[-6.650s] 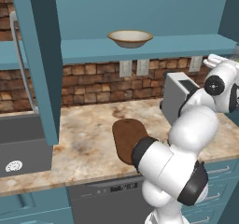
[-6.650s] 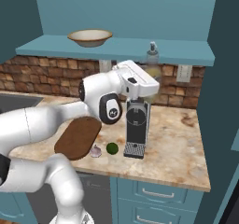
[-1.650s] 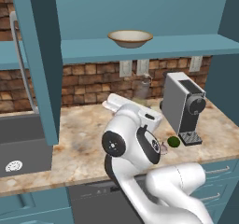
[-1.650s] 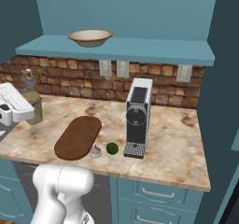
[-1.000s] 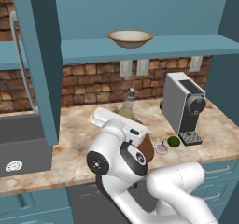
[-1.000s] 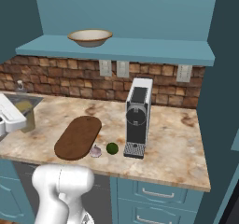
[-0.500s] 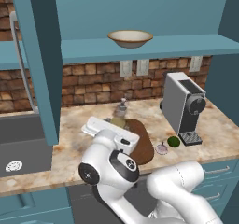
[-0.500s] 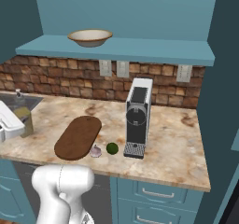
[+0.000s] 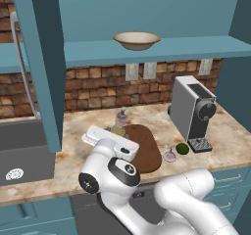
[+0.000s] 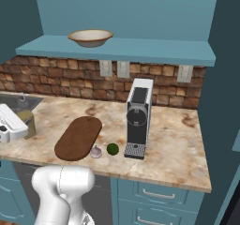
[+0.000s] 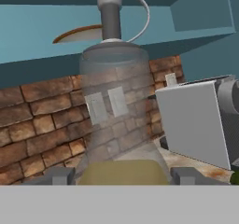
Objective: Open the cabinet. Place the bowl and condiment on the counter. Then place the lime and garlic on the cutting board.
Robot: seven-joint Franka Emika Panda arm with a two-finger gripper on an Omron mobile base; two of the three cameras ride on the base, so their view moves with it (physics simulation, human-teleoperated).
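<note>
Count recorded: one bowl (image 9: 137, 39) on the shelf. One condiment bottle (image 11: 119, 120) between the jaws. One cutting board (image 10: 79, 137) on the worktop (image 10: 176, 142). One garlic bulb (image 10: 96, 152), one lime (image 10: 112, 148), one coffee machine (image 10: 138, 117). Three wall outlets (image 10: 123, 69) on the brick backsplash.

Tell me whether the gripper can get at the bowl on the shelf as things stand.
Probably not straight away. The gripper has its jaws around the bottle down at the counter. The bowl sits alone on the open shelf, nothing blocking it, so the bottle must be released first.
</note>
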